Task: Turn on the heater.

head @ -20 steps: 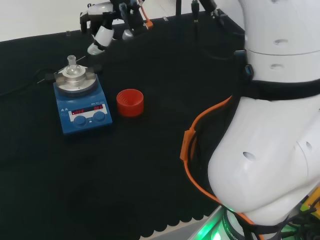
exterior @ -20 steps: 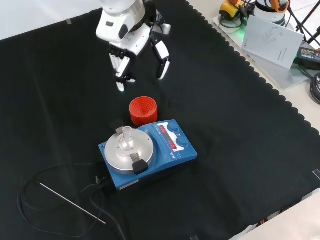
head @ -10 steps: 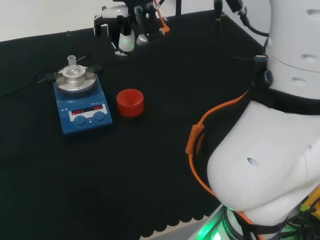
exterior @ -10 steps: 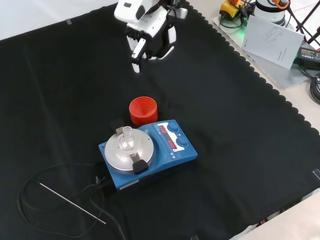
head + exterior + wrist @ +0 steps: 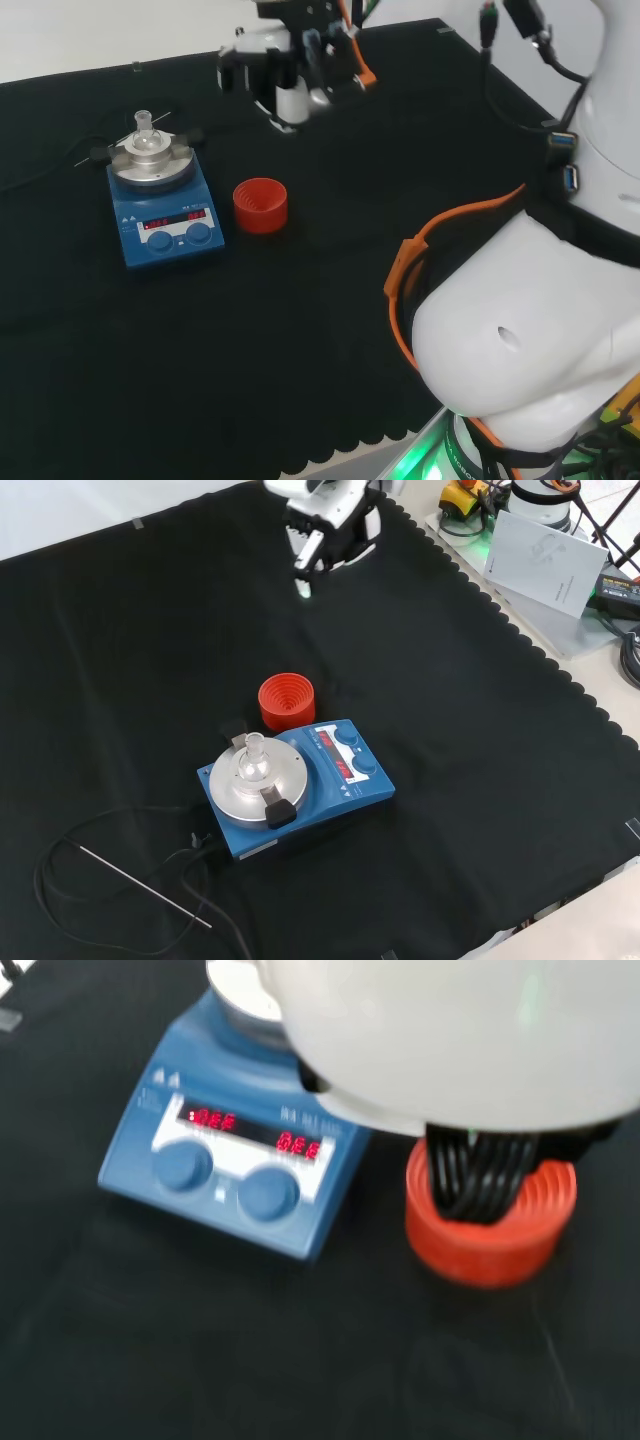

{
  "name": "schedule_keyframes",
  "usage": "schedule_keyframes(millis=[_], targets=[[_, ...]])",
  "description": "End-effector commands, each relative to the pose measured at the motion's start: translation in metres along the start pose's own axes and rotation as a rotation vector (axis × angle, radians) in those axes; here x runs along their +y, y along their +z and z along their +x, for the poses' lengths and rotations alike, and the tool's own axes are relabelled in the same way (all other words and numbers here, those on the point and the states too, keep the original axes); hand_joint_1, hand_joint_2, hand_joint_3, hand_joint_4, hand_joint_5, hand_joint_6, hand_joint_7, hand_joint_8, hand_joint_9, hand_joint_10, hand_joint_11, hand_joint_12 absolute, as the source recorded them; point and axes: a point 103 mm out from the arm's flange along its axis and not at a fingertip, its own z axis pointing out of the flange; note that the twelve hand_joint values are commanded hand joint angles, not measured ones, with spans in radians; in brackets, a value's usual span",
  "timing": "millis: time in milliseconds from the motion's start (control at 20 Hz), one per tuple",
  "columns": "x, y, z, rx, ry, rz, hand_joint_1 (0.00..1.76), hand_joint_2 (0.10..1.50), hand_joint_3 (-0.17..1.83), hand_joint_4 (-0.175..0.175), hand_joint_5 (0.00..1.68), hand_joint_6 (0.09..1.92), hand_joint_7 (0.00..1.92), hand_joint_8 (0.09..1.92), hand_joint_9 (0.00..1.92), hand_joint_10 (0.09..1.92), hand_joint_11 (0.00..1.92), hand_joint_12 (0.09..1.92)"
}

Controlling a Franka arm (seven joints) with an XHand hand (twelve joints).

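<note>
robot hand (image 5: 330, 525) partly cropped, fingers seemingly curled, heater (image 5: 300, 785) apart

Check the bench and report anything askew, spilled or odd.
Nothing looks spilled or damaged. The blue heater sits flat with a small glass flask upright on its plate. The red ribbed stand stands empty beside it. A thin metal rod lies loose on the cloth by the cable. The hand hangs far off.

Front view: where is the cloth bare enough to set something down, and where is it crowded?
Bare: the wide stretch right of the heater out to the cloth's scalloped edge, and the far-left cloth. Crowded: the red ribbed stand sits close behind the heater, and the cable with a thin rod clutters the near-left. The robot hand hangs above the far edge.
</note>
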Motion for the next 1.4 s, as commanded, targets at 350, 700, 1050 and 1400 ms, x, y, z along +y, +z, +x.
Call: schedule_keyframes(millis=[350, 700, 1050, 1400], targets=[[-0.099, 0.051, -0.013, 0.028, -0.069, 0.066, 1.61, 0.19, 1.49, -0.139, 0.25, 0.94, 1.30, 1.29, 1.35, 1.09, 1.29, 0.95], [-0.115, 0.057, 0.012, 0.010, -0.061, 0.089, 1.52, 0.25, 1.53, -0.087, 0.12, 0.89, 1.26, 1.37, 1.41, 1.13, 1.29, 0.98], [-0.130, 0.069, 0.053, -0.003, -0.038, 0.123, 1.56, 0.54, 1.17, -0.051, 0.06, 0.73, 1.45, 1.25, 1.46, 1.11, 1.28, 1.01], [-0.141, 0.074, 0.086, 0.006, -0.022, 0.118, 1.57, 0.56, 1.14, -0.043, 0.07, 0.65, 1.47, 1.26, 1.47, 1.14, 1.28, 1.02]])
